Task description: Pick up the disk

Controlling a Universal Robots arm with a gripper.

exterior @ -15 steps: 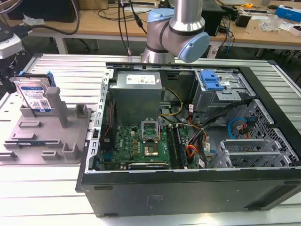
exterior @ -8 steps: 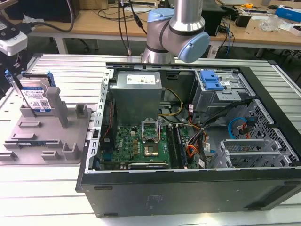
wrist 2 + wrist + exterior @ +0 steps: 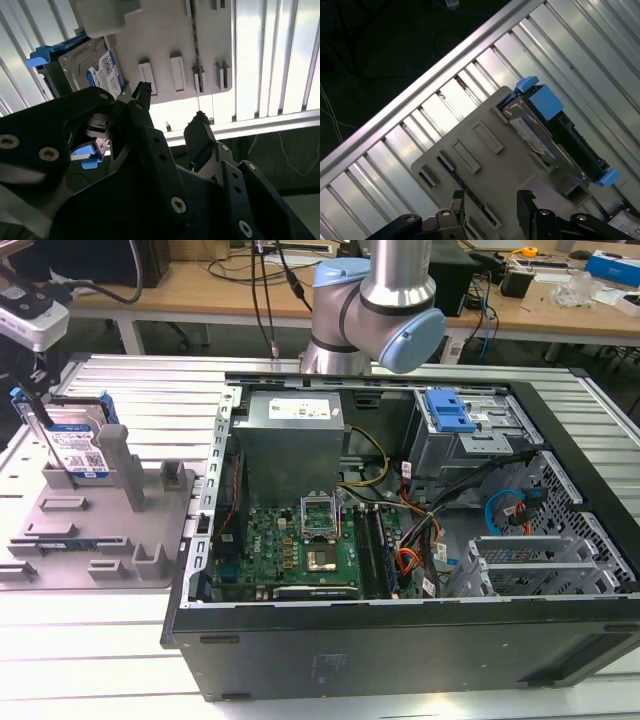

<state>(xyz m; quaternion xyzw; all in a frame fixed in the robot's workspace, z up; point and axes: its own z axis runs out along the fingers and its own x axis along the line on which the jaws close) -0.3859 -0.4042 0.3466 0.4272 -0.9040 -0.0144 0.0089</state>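
The disk [image 3: 75, 445] is a silver hard drive with a blue-and-white label and blue side rails. It stands on edge in the grey fixture [image 3: 100, 540] at the exterior view's left. Both wrist views show it too, as the disk [image 3: 95, 70] and the disk [image 3: 547, 137] at one end of the fixture [image 3: 480, 165]. My gripper [image 3: 170, 107] is open, its black fingers apart over the fixture plate beside the disk, touching nothing. The first wrist view shows the gripper [image 3: 491, 199] the same way. The arm's wrist housing [image 3: 28, 308] hangs above the disk.
An open computer case [image 3: 400, 640] lies right of the fixture, with a blue drive-bay bracket [image 3: 450, 410] and a motherboard [image 3: 300, 550] inside. Everything rests on a slatted aluminium table [image 3: 150, 390]. The arm's base [image 3: 375, 300] stands behind the case. Cluttered wooden desks are further back.
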